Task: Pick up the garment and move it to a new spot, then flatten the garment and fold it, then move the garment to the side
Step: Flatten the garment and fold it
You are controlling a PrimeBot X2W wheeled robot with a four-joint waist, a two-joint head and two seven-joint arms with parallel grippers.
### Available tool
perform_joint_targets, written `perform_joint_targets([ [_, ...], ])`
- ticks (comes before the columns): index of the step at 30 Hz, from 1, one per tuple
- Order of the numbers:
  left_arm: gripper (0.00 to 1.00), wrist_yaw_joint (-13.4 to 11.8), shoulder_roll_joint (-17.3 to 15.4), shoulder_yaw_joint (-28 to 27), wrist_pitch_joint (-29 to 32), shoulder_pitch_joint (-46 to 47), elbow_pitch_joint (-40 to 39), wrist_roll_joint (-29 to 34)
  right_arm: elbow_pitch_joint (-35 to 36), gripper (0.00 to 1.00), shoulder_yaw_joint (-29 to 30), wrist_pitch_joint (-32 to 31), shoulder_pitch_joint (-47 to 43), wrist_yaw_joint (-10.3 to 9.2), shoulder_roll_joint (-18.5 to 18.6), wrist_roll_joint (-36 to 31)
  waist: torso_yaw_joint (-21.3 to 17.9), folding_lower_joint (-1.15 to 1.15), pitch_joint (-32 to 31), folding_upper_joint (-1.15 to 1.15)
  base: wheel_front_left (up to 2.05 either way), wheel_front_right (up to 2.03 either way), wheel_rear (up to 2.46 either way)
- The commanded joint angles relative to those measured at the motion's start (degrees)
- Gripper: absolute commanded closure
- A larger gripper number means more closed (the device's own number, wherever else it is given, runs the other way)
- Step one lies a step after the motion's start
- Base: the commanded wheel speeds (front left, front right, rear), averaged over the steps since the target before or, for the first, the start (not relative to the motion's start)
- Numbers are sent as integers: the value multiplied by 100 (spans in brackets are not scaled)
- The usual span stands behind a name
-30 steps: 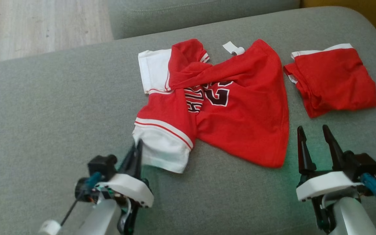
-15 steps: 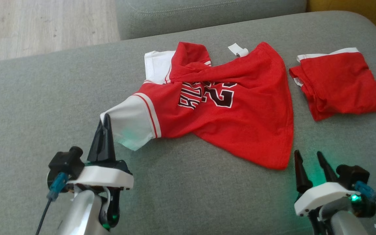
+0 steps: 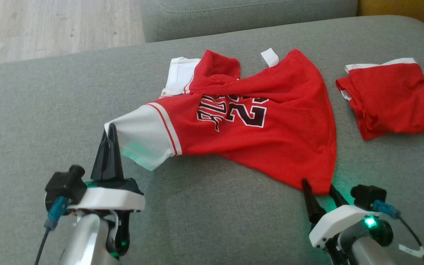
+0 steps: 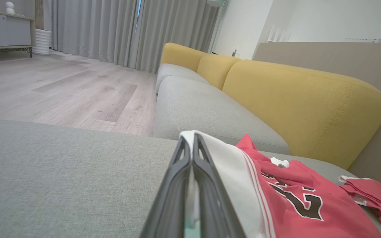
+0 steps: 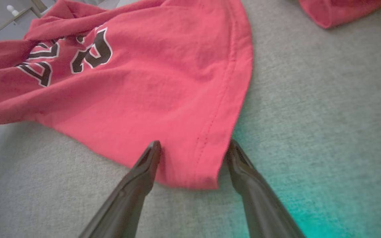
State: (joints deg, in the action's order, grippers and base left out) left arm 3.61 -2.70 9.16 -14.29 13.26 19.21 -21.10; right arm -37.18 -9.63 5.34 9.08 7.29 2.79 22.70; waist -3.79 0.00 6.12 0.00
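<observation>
A red jersey (image 3: 267, 132) with white sleeves and dark lettering lies crumpled on the grey sofa seat (image 3: 50, 103). My left gripper (image 3: 110, 129) is shut on the white sleeve (image 3: 142, 134), which is stretched out to the left; the left wrist view shows the white cloth pinched between the closed fingers (image 4: 190, 148). My right gripper (image 3: 318, 187) is open at the jersey's lower right corner. In the right wrist view its two fingers straddle that red hem corner (image 5: 197, 165), and the gripper (image 5: 193, 148) rests low on the cushion.
A second red garment (image 3: 392, 99) with white trim lies folded at the right of the seat. Another grey cushion (image 3: 248, 14) lies beyond, with wooden floor (image 3: 50, 25) at the upper left. Yellow backrests (image 4: 293, 99) show in the left wrist view.
My left gripper has pulled the white sleeve out to the left, spreading the jersey. My right gripper has moved to the lower right hem corner. The head camera has shifted a little.
</observation>
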Motion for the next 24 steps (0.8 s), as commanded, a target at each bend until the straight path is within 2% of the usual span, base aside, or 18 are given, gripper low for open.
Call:
perform_joint_targets([
  [1, 100, 20, -27, -245, -70, 60, -223, 69, 25, 0, -250, -74, 134, 20, 9, 45, 19, 0, -12, 0, 0, 0, 0],
  [7, 100, -28, -20, -379, -71, 9, -282, 52, -75, 0, -477, -291, 124, 20, 9, 51, 39, 0, -63, 0, 0, 0, 0],
  [9, 100, -48, -20, -398, -71, -4, -282, 34, -57, 97, -536, -346, 119, 20, 9, 79, 33, 0, -78, 0, 0, 0, 0],
  [10, 100, -55, -20, -405, -71, -9, -277, 28, -27, 100, -552, -344, 120, 20, 9, 98, 29, 0, -86, 0, 0, 0, 0],
  [17, 100, -87, -19, -620, -71, 34, -464, -270, 725, 100, -410, 20, 382, 20, 35, -18, -36, 0, -165, 0, 0, 0, 0],
  [24, 100, 56, -19, -976, -71, 434, -1000, -761, 1998, 100, -75, 192, 962, 20, 577, -251, -77, 0, -290, 0, 0, 0, 0],
])
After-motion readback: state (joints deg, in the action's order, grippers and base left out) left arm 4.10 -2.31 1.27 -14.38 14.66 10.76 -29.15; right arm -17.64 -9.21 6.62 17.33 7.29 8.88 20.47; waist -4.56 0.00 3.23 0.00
